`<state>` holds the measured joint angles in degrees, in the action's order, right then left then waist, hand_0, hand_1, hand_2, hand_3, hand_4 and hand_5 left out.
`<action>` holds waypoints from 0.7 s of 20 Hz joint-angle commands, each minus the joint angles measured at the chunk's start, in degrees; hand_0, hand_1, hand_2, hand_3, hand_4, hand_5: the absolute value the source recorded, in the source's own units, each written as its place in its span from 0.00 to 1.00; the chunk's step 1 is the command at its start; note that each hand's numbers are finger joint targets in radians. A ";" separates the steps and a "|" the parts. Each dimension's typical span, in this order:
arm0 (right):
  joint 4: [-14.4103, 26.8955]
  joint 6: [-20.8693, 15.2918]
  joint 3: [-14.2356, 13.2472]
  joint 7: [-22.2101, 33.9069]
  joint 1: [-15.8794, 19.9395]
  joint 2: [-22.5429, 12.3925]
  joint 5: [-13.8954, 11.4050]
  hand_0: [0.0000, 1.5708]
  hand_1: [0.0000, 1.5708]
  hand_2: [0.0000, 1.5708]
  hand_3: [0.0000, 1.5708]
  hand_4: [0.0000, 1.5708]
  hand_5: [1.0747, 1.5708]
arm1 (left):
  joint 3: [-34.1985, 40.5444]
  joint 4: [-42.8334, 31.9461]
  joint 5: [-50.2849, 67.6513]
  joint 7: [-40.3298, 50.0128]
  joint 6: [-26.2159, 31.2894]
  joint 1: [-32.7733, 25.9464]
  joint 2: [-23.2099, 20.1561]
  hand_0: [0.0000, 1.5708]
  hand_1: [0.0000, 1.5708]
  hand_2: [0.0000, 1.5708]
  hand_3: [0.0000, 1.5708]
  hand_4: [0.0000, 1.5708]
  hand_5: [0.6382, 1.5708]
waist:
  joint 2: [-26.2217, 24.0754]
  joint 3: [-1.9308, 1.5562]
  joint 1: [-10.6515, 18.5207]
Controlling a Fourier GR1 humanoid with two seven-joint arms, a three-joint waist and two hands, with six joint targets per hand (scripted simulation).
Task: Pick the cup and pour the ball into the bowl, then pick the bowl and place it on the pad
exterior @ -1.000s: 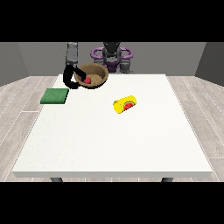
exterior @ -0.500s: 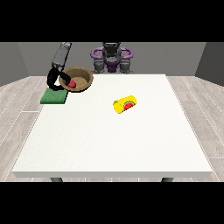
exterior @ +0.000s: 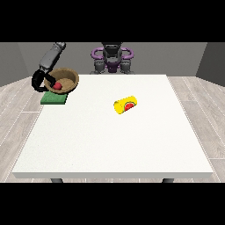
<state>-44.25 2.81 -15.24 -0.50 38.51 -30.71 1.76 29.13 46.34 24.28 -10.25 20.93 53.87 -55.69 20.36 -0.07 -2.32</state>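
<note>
- Front view: white bench (exterior: pixel 110 145) fills most of the frame; robot torso (exterior: pixel 112 59) stands at its far edge, small, at the top centre.
- Hand at the view's left (exterior: pixel 40 80): black, at the far-left corner of the bench, on the left rim of the bowl (exterior: pixel 65 80). Fingers curl round that rim, so the hand is clamped on the bowl. Its grey forearm (exterior: pixel 52 55) slopes up and to the right, towards the robot.
- Bowl: brown, tilted so its opening faces the camera. It sits over the far part of the pad (exterior: pixel 54 98); cannot tell whether its base touches the pad or hangs just above it.
- Ball (exterior: pixel 57 85): red, inside the bowl, low against the left side of the inner wall.
- Pad: green, flat, at the bench's left edge; its near edge shows in front of the bowl.
- Cup (exterior: pixel 125 105): yellow, lying on its side near the bench's middle, well apart from the bowl and pad. Its side faces the camera and shows a red watermelon print. No hand touches it.
- Hand at the view's right: not visible anywhere in this view; nothing to record on its fingers.
</note>
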 commanded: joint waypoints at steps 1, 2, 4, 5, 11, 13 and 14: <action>4.55 3.28 -2.96 -3.74 -0.46 -2.17 2.10 1.00 1.00 1.00 0.64 0.83 0.94 | -0.71 2.77 -0.42 0.19 -1.74 -1.42 0.61 0.00 0.00 0.00 0.00 0.01 0.96 | 0.27 -0.01 0.55; 3.99 4.24 -3.99 -3.78 1.45 -4.11 2.89 1.00 1.00 1.00 0.60 0.82 0.94 | 0.57 0.85 0.40 -1.32 0.93 -0.79 -1.52 0.00 0.00 0.00 0.00 0.09 0.96 | 3.39 0.02 1.01; 7.37 4.61 -5.09 -5.77 2.87 -5.44 2.90 1.00 1.00 1.00 0.50 0.82 0.96 | 0.31 4.22 1.12 -0.03 -0.24 0.93 -1.62 0.00 0.00 0.00 0.00 0.13 0.96 | 5.21 -0.02 2.24; 8.98 3.76 -4.29 -7.70 2.73 -4.69 1.57 1.00 1.00 1.00 0.45 0.82 0.96 | -0.67 6.77 1.63 2.14 -1.91 1.57 -0.02 0.00 0.00 0.00 0.00 0.10 0.96 | 4.51 -0.05 2.42; 15.54 4.29 -5.61 -13.84 2.18 -8.03 0.19 1.00 1.00 1.00 0.20 0.82 0.97 | -0.61 13.30 4.87 7.74 -2.96 1.44 -0.06 0.00 0.00 0.00 0.00 0.00 0.96 | 5.60 -0.08 3.96; 16.30 7.53 -6.44 -13.04 2.96 -11.23 1.00 1.00 1.00 1.00 0.38 0.81 0.98 | 0.52 12.17 5.77 7.65 -2.24 1.47 -1.25 0.00 0.00 0.00 0.00 0.00 0.96 | 6.01 -0.05 3.25; 16.38 5.41 -4.97 -13.48 3.22 -10.55 -0.95 1.00 1.00 1.00 0.43 0.79 0.99 | -1.19 15.24 4.12 7.32 -5.55 0.82 1.07 0.00 0.00 0.00 0.00 0.00 0.96 | 5.38 -0.05 3.11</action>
<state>-30.40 7.84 -20.48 -12.46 41.33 -39.50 2.09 28.81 57.78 28.15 -4.45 17.67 55.32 -55.95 26.16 -0.13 0.64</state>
